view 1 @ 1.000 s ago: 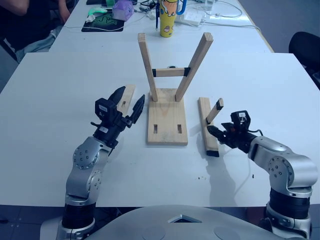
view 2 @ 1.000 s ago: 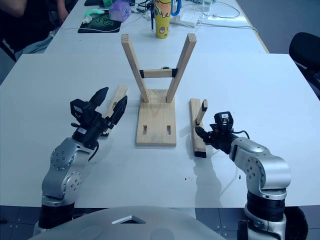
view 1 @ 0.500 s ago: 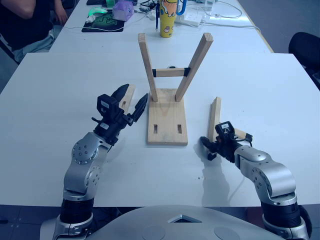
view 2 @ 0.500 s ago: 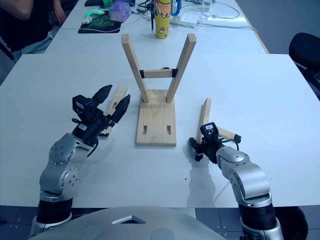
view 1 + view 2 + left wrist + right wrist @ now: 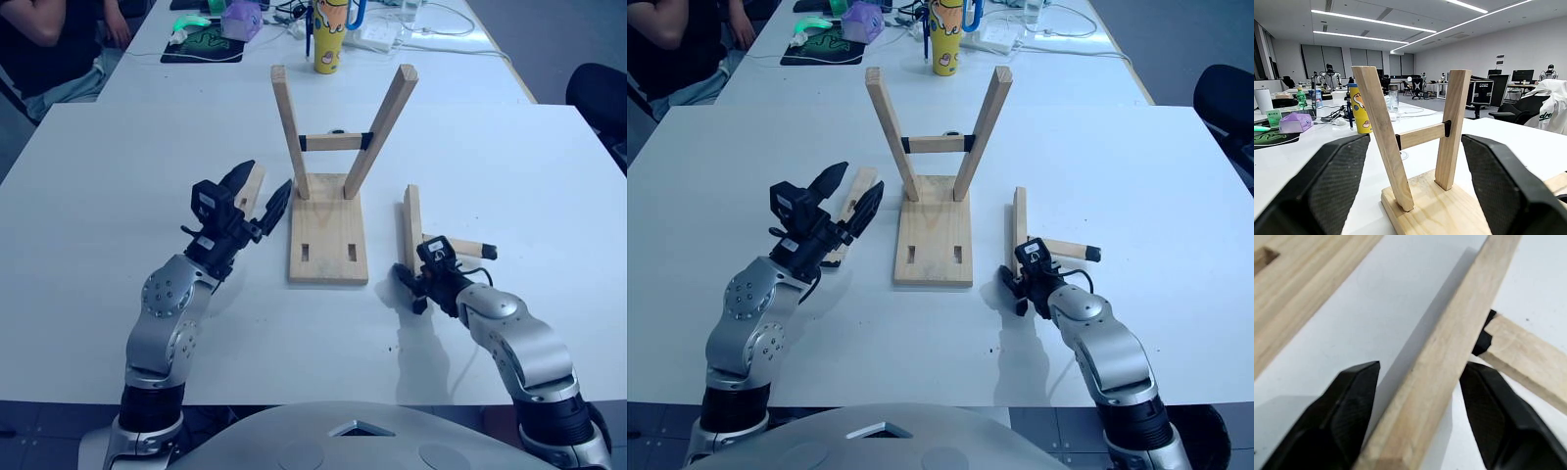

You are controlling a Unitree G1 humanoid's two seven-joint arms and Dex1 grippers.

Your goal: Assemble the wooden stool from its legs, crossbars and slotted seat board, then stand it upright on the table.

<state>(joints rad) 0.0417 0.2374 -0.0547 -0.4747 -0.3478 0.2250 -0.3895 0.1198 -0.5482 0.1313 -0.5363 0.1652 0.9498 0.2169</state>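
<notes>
Overhead, the slotted seat board (image 5: 328,245) is seen flat on the table (image 5: 118,176), two legs (image 5: 291,132) and a crossbar (image 5: 333,142) standing from its far end, with the left claw (image 5: 265,179) held spread just left of it. Closer in, the right claw (image 5: 1420,367) is shown apart, astride a loose leg (image 5: 1462,330) lying right of the board

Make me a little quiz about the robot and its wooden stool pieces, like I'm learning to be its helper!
1. True or false: two legs already stand in the seat board, joined by a crossbar.
2. How many slots in the seat board are empty? A one, B two, C four.
3. Fill in: the right gripper is open astride a loose ____ lying on the table.
Key: 1 true; 2 B; 3 leg.
</notes>
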